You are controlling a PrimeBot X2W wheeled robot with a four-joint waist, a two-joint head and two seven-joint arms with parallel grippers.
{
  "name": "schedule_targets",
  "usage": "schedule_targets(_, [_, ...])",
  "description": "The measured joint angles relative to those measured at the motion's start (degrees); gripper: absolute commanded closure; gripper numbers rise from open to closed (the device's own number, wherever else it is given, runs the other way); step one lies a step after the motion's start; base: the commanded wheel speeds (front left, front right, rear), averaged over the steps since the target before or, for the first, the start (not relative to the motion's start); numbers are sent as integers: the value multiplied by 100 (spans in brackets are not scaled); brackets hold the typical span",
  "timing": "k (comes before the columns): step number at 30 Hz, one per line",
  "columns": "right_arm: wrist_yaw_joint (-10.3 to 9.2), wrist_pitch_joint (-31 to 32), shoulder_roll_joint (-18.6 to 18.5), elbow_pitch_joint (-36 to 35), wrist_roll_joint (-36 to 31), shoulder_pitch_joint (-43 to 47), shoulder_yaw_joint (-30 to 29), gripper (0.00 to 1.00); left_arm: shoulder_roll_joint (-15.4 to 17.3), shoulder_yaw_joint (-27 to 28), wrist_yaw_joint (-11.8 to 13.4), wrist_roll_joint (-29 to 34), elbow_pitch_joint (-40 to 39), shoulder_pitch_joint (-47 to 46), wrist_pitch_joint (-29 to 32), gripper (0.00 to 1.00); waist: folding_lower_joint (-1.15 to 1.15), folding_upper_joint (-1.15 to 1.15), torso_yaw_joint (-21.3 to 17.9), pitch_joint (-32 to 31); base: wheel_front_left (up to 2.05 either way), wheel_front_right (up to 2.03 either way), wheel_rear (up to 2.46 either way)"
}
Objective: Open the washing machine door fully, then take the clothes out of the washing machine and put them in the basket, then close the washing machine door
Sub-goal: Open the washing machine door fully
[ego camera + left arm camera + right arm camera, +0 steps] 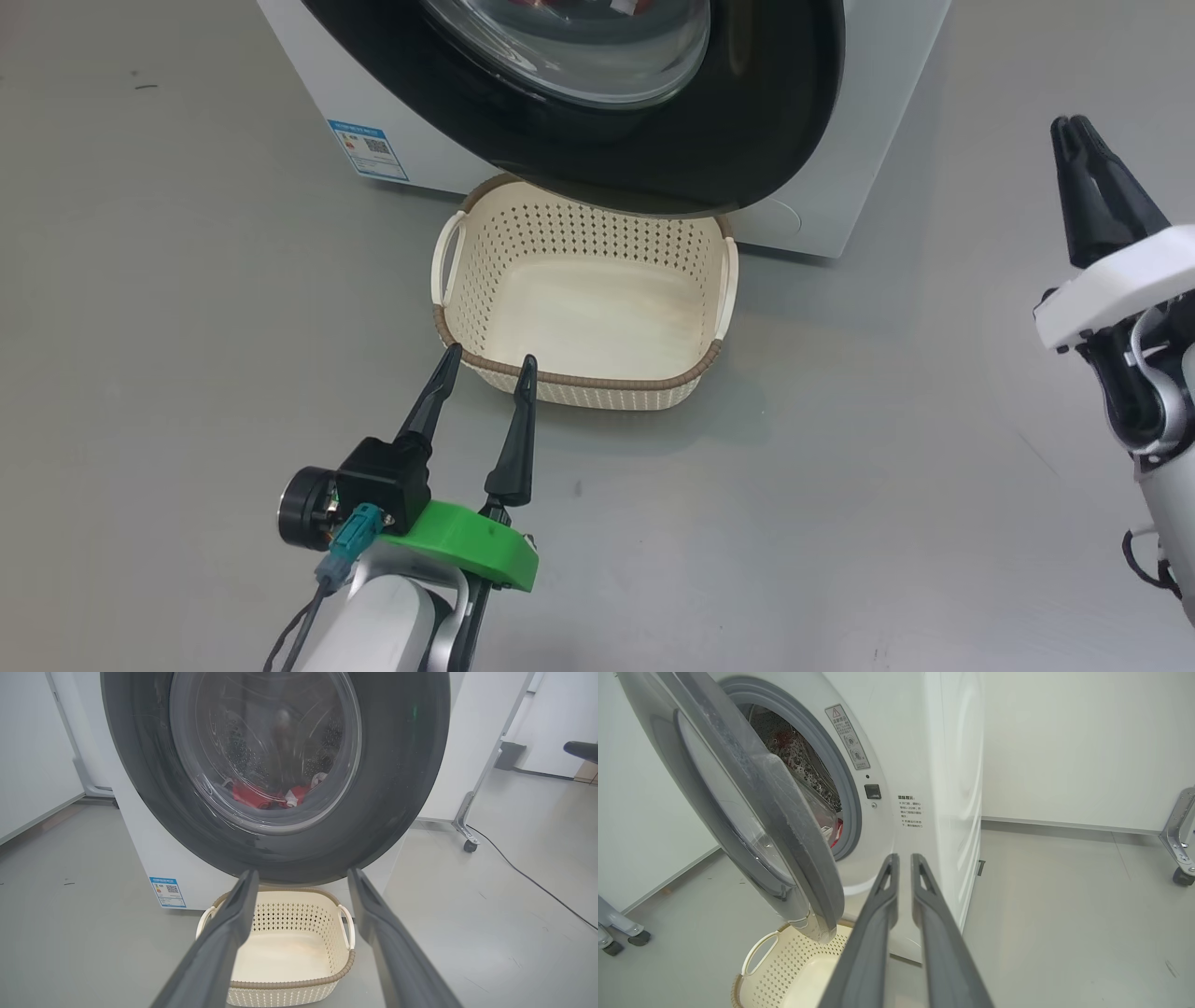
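- Left gripper (491, 355) gaping wide, empty; basket (448, 280) sitting at its tips.
- Right gripper (1072, 126) pinching shut on nothing.
- Door (747, 121) hanging ajar beyond: likely stiff, slick; hook the free edge.
- Clothes (252, 798) lying farthest, behind its glass: likely soft, light; pinch a fold.
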Motion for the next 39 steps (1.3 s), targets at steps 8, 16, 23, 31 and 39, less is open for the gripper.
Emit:
schedule_targets(8, [-222, -833, 142, -42, -347, 820, -38, 0, 1, 99, -25, 59, 36, 165, 0, 0, 0, 0, -63, -200, 0, 0, 0])
schedule_targets(16, [-524, -1282, 531, -30, -412, 1529, -43, 0, 5, 249, -43, 110, 58, 320, 0, 0, 0, 0, -168, -394, 0, 0, 0])
schedule_targets(23, [-722, -1347, 644, -122, -385, 1939, -277, 0, 8, 382, -49, 153, -5, 328, 0, 0, 0, 0, -244, -403, 0, 0, 0])
schedule_targets(31, [-724, -1378, 758, -332, -423, 2066, -256, 0, 8, 434, -73, 153, -18, 330, 0, 0, 0, 0, -273, -375, 0, 0, 0])
schedule_targets(39, [-725, -1383, 777, -402, -481, 2162, -267, 0, 8, 439, -92, 153, -19, 333, 0, 0, 0, 0, -293, -360, 0, 0, 0])
